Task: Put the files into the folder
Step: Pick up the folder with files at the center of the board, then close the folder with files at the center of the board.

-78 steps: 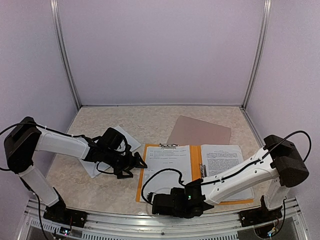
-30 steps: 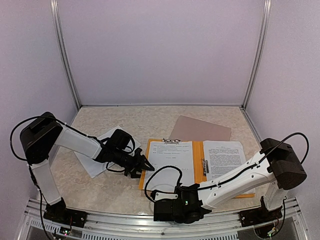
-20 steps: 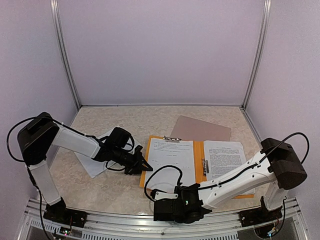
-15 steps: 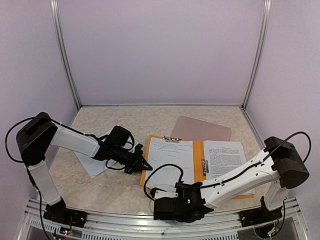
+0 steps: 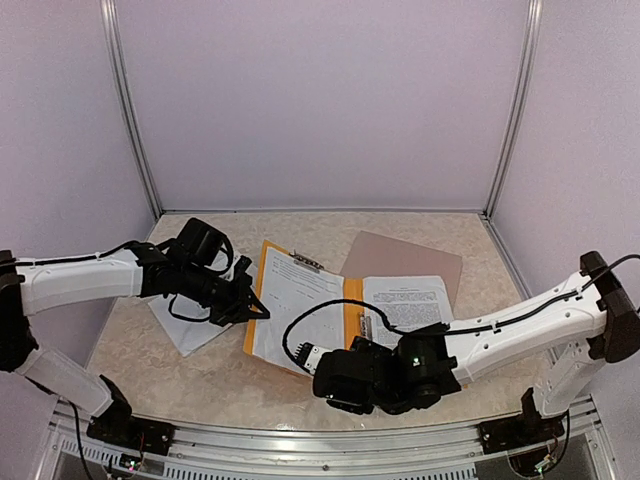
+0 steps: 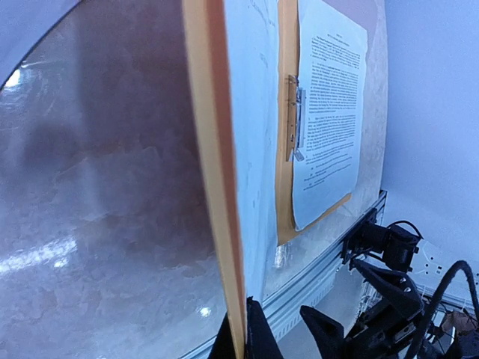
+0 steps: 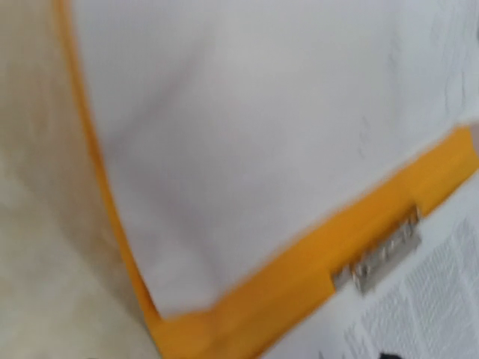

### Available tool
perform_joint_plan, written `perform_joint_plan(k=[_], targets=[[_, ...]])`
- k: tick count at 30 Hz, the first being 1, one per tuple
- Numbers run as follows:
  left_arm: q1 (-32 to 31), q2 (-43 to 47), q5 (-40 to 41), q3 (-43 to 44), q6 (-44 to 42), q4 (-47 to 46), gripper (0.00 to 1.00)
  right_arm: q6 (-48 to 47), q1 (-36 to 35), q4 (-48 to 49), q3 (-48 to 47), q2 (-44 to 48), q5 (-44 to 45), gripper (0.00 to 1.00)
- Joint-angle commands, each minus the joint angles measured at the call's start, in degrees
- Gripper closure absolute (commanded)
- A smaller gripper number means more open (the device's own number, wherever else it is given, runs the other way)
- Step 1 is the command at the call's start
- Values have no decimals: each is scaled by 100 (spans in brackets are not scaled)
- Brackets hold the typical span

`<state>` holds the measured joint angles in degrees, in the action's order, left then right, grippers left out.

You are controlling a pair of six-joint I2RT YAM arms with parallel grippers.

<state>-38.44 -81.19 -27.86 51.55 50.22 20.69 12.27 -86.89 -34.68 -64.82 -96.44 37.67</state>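
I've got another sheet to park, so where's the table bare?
Bare table along the back wall, behind the taupe cover and orange folder; also near-left, between the loose sheets and front rail. Crowded around the folder.

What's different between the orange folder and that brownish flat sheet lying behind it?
The orange card folder lies open with white printed sheets inside; the taupe card cover is bare. The left claw pinches the folder's left edge, which seems tilted up; the taupe cover lies flat, untouched by either claw. Both are thin rectangles on the marbled table.
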Motion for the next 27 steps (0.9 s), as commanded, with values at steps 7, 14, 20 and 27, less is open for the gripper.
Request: perform_joint_plan(k=[7, 14, 20, 27], targets=[[249, 1101, 1007, 777, -898, 2453, 100, 340, 922, 549, 206, 819, -1091, 21], [165, 721, 944, 1637, -1173, 2618, 100, 969, 2202, 390, 381, 1224, -869, 22], [-102, -177, 862, 2549, -1237, 2298, 87, 900, 3234, 959, 712, 1541, -1311, 21], [-501, -1542, 732, 4099, -1335, 2169, 61, 736, 3573, 1206, 793, 1501, -1393, 22]])
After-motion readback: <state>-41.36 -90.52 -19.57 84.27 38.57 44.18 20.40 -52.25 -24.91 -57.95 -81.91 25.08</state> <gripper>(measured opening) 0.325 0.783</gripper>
